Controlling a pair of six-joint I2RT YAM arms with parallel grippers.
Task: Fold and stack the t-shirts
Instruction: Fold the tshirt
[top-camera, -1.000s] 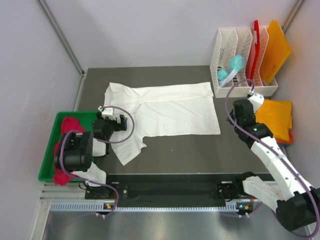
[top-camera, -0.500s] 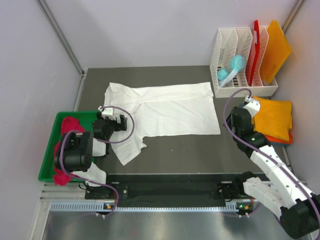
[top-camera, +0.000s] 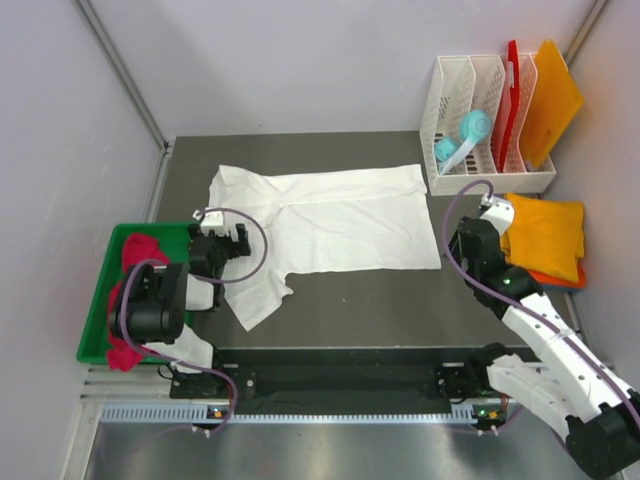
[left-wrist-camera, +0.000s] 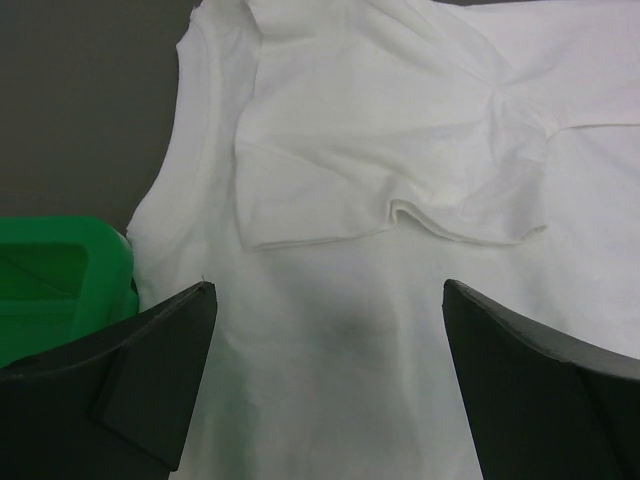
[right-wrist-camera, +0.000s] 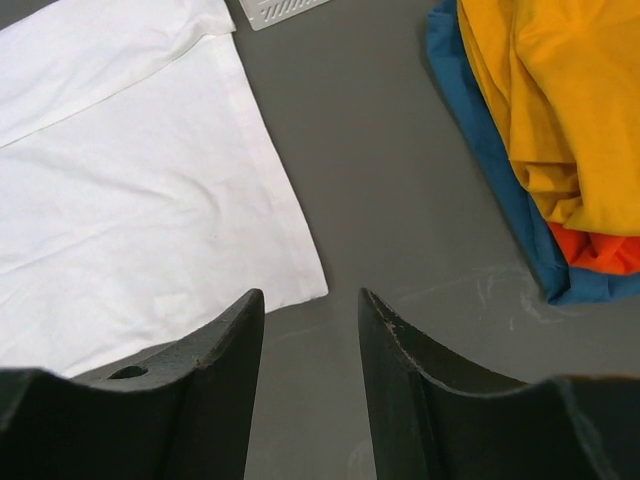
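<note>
One white shirt (top-camera: 340, 220) lies spread; a stack of three shirts (top-camera: 545, 235) sits right; one pink shirt (top-camera: 140, 250) fills the green bin (top-camera: 98, 310); left gripper (left-wrist-camera: 327, 300) gapes wide, right gripper (right-wrist-camera: 310, 300) half-spread, both empty.

The white t-shirt (right-wrist-camera: 130, 190) is laid flat on the table (right-wrist-camera: 380, 180), its corner near the parted, empty right gripper (right-wrist-camera: 312, 330). A yellow-orange t-shirt (right-wrist-camera: 560, 100) is stacked over an orange t-shirt (right-wrist-camera: 600, 250) and a blue t-shirt (right-wrist-camera: 500, 170).

Bare bench (right-wrist-camera: 380, 170) lies open between white shirt (right-wrist-camera: 130, 200) and shirt pile (right-wrist-camera: 560, 120); rack (top-camera: 441, 100) blocks upper right, green bin (left-wrist-camera: 60, 270) lower left.
</note>
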